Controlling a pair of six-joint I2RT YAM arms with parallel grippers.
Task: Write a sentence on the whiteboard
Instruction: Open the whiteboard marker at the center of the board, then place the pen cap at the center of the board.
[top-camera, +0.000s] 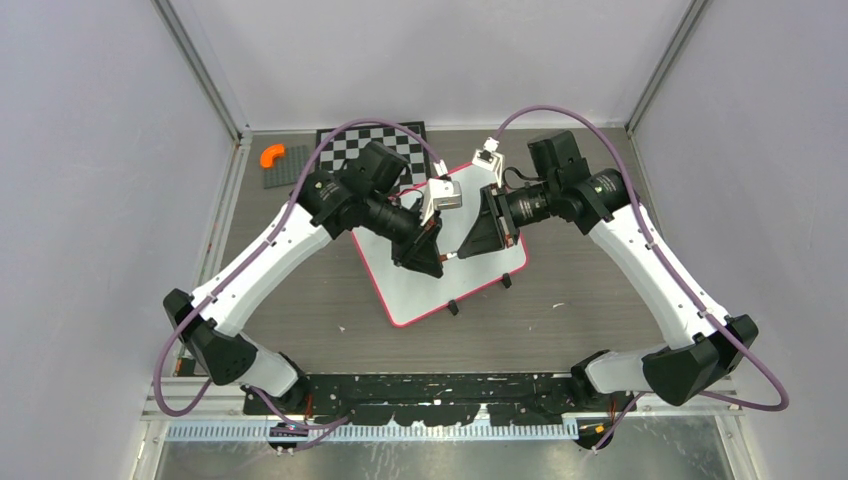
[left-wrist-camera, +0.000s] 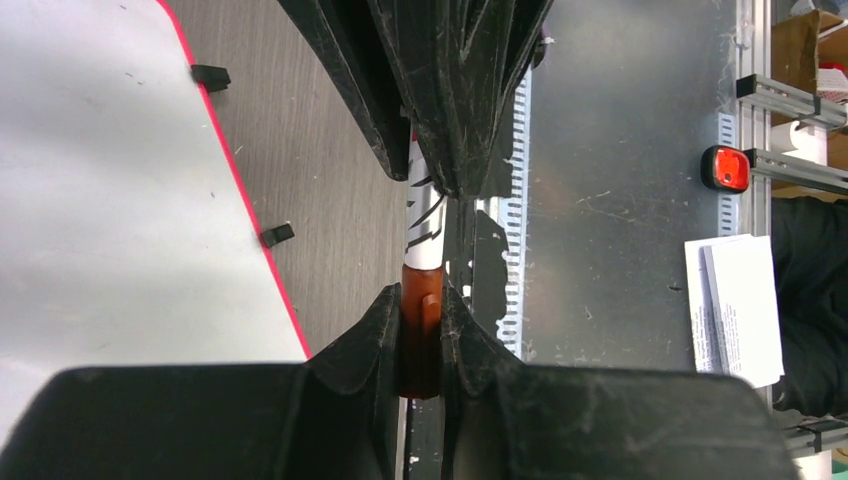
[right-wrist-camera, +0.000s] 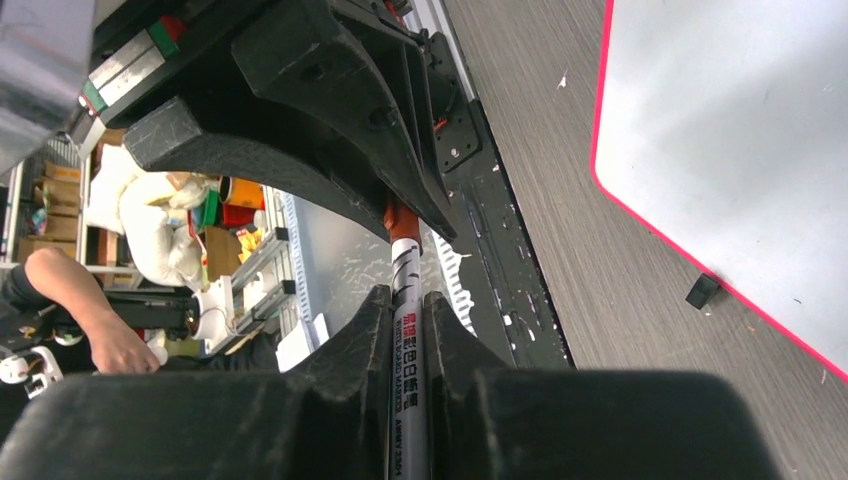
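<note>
Fingers of left gripper (left-wrist-camera: 421, 312) clamped on brown marker cap (left-wrist-camera: 421, 345); right gripper (right-wrist-camera: 408, 312) pinching marker barrel (right-wrist-camera: 407, 270), tip to tip above whiteboard (top-camera: 420, 295). Board mid-table, skewed, white face, pink-red rim, two black feet (top-camera: 452, 307) along 5 o'clock edge.

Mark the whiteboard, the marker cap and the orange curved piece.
whiteboard (top-camera: 420, 295): top view, bare white face near its front rim.
marker cap (left-wrist-camera: 420, 330): left wrist view, the middle of its brown side.
orange curved piece (top-camera: 269, 155): top view, the middle of its arc.
</note>
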